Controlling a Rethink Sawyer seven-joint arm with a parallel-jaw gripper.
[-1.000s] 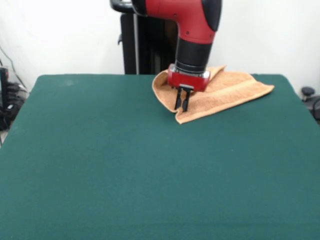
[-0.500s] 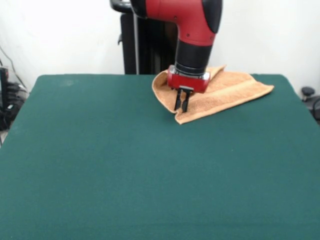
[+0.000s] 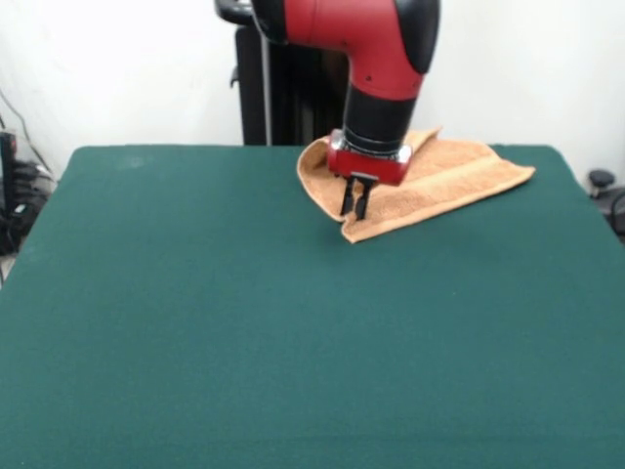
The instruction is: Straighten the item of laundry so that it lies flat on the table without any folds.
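Observation:
The orange-tan towel (image 3: 444,181) lies at the far right of the green table (image 3: 195,322), in front of the pedestal. It is folded over on itself, with a rounded fold at its left and a pointed corner toward the camera. My gripper (image 3: 353,213) hangs straight down from the red arm over the towel's near left part. Its two black fingers (image 3: 347,198) stand close together, with the towel's near edge pinched between the tips. No cloth is lifted. The arm hides the towel's far left part.
The black pedestal (image 3: 278,88) stands behind the table's far edge. Cables and dark equipment (image 3: 15,195) lie off the left side. A black object (image 3: 605,191) sits off the right edge.
The arm has shifted slightly, with the gripper still in the same place. The towel keeps the same shape and place.

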